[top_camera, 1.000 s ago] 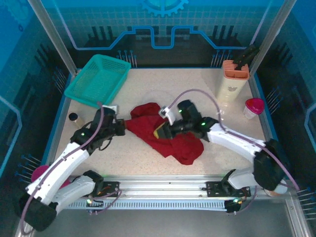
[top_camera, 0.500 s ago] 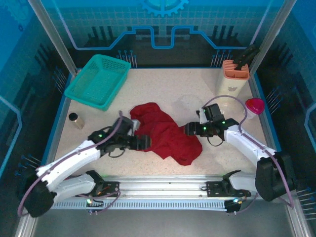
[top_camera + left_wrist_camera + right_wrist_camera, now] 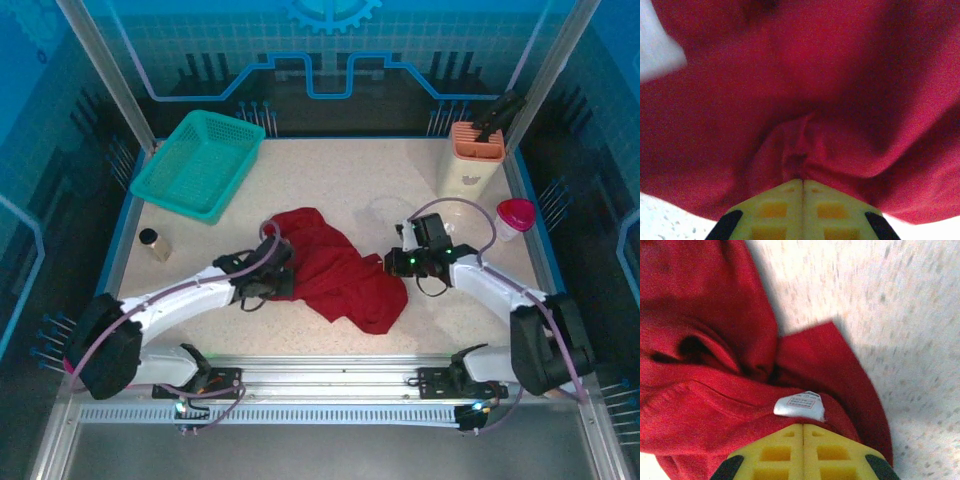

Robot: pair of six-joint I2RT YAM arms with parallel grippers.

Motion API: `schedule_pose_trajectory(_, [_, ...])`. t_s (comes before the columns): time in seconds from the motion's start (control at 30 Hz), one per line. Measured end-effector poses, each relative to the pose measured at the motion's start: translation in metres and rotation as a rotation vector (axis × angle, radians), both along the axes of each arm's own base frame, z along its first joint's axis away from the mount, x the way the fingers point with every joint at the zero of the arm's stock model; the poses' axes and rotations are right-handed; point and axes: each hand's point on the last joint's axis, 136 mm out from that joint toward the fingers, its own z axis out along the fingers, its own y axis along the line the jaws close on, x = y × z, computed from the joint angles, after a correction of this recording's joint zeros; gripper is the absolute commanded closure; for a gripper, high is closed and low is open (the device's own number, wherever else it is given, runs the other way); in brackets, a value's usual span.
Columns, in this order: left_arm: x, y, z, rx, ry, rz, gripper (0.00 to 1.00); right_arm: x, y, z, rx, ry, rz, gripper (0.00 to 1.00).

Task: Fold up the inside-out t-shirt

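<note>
A pale speckled bench (image 3: 330,170) sits inside a blue-lit enclosure with translucent walls. A teal plastic basket (image 3: 198,163) with lattice sides stands at the back left. An orange slotted holder (image 3: 474,142) and a pink-lidded cup (image 3: 514,216) are at the back right, and a small dark-capped jar (image 3: 152,243) stands near the left edge.

In the middle of the bench the t-shirt (image 3: 335,270) lies in a crumpled, lopsided heap. It is soft dark red cloth, rumpled into folds and ridges, with a stitched hem line showing in the right wrist view.

The two arms reach in from either side of it. The left fingers (image 3: 790,192) are yellow blocks with a waffle pattern, and they sit at the shirt's left edge. They are pressed fully together with no gap at the seam, and the cloth gathers into a small pucker right at their tips, pinched there.

The right fingers (image 3: 790,435), of the same yellow make, sit at the shirt's right edge. They are likewise closed tight against each other, biting the cloth's rim. A small white printed tag (image 3: 800,405) lies just ahead of their tips, and bare bench shows beyond the cloth.
</note>
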Motion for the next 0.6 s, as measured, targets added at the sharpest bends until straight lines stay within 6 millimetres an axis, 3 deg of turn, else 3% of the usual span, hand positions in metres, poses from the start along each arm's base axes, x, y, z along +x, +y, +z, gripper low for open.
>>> schedule_pose_trajectory(0.07, [0.023, -0.002, 0.054, -0.064, -0.132, -0.008, 1.00, 0.009, -0.004, 0.029, 0.001, -0.106, -0.020, 1.00])
schedule_pose_trajectory(0.17, [0.049, -0.001, 0.161, -0.167, -0.353, -0.032, 1.00, 0.027, -0.013, 0.103, -0.009, -0.342, -0.055, 1.00])
schedule_pose_trajectory(0.3, [0.055, -0.002, 0.317, -0.241, -0.660, -0.114, 1.00, 0.037, -0.028, 0.249, -0.009, -0.732, -0.109, 1.00])
schedule_pose_trajectory(0.4, [0.039, 0.005, 0.410, -0.281, -0.862, -0.158, 1.00, 0.017, -0.038, 0.363, 0.016, -1.000, -0.119, 1.00])
schedule_pose_trajectory(0.47, [0.023, 0.011, 0.444, -0.306, -0.945, -0.181, 1.00, -0.007, -0.043, 0.421, 0.049, -1.140, -0.118, 0.99])
schedule_pose_trajectory(0.5, [0.015, 0.013, 0.451, -0.317, -0.965, -0.194, 1.00, -0.020, -0.044, 0.441, 0.070, -1.192, -0.108, 0.84])
schedule_pose_trajectory(0.57, [0.002, 0.014, 0.445, -0.335, -0.957, -0.226, 1.00, -0.041, -0.041, 0.453, 0.109, -1.239, -0.063, 0.63])
schedule_pose_trajectory(0.6, [-0.001, 0.012, 0.433, -0.341, -0.933, -0.241, 0.98, -0.046, -0.035, 0.447, 0.129, -1.233, -0.029, 0.53])
